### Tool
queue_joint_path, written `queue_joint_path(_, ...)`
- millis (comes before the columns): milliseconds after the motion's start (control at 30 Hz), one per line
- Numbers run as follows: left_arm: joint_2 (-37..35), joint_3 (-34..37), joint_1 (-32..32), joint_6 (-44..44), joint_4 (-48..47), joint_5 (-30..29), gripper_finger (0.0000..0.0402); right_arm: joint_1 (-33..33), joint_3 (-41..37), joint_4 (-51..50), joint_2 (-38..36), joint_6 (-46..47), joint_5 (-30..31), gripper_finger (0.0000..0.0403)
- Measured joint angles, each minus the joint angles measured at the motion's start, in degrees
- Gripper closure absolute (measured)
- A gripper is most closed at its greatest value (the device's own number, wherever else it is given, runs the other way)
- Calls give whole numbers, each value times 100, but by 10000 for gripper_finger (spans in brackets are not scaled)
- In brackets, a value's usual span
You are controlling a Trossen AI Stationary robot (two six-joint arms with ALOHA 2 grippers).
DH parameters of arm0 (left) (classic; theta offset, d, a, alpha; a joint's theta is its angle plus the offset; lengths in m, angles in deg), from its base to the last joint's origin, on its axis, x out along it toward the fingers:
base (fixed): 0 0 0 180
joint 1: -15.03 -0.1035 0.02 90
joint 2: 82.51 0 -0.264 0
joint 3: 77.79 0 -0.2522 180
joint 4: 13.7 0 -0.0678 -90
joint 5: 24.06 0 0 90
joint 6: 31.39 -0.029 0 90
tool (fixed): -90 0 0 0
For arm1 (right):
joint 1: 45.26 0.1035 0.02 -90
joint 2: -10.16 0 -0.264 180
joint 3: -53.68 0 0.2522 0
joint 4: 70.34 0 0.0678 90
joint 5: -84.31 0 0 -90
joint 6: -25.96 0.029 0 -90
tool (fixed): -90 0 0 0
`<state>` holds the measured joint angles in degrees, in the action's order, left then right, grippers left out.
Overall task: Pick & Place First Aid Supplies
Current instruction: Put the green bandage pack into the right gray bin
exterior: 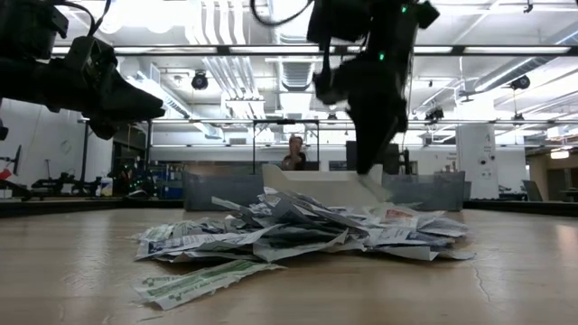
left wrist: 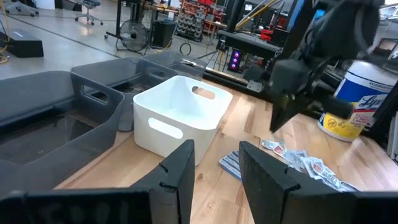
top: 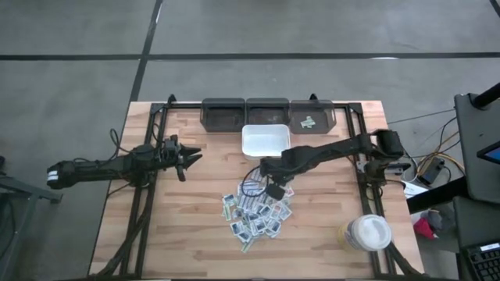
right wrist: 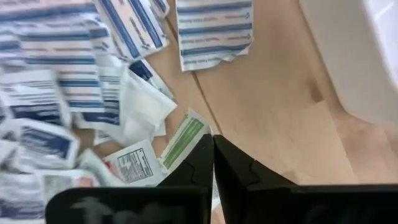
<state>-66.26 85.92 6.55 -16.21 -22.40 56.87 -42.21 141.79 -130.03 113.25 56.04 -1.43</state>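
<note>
The first aid supplies (top: 258,211) lie in a loose pile of small flat packets on the wooden table, near its middle; the pile also shows in the low view (exterior: 298,235) and in the right wrist view (right wrist: 74,74). My right gripper (top: 273,189) hangs shut over the pile's far right part, pointing steeply down (exterior: 368,171). Just beyond it, toward the far edge, stands the white tray (top: 266,140). My left gripper (top: 187,158) waits open above the table's left side, pointing level toward the tray (left wrist: 180,112). My right gripper (right wrist: 213,140) has its shut fingertips right at the upper corner of a green-striped packet (right wrist: 186,138). The left finger covers that corner. Whether the fingers pinch the packet or merely stand above it, I cannot tell.
Three dark grey bins (top: 267,113) line the far edge behind the tray; the right one holds a small item (top: 311,121). A round white-lidded jar (top: 367,232) stands near the front right corner. A person (exterior: 295,152) shows far off in the room.
</note>
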Motion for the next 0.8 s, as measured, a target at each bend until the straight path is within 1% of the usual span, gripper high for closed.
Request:
queue_joint_path(100,0,0,1,-1,0,0,282,-2,2,-16,-343,1,-5,395)
queue_joint_path(300,0,0,0,-1,0,-1,282,-27,4,-6,-794,124,14,395)
queue_joint_path(400,0,0,1,0,0,-1,282,-109,7,31,-1035,71,124,395)
queue_joint_path(433,0,0,0,0,0,0,282,-143,7,53,-1110,127,280,395)
queue_joint_path(500,1,0,1,0,0,-1,282,-219,7,137,-1269,441,813,395)
queue_joint_path(667,0,0,1,0,0,1,282,-475,7,155,-1681,2088,2788,395)
queue_joint_path(733,0,0,1,0,0,0,282,-632,7,129,-1784,2567,3215,395)
queue_joint_path(800,0,0,-1,0,0,1,282,-836,9,131,-1844,2883,3339,395)
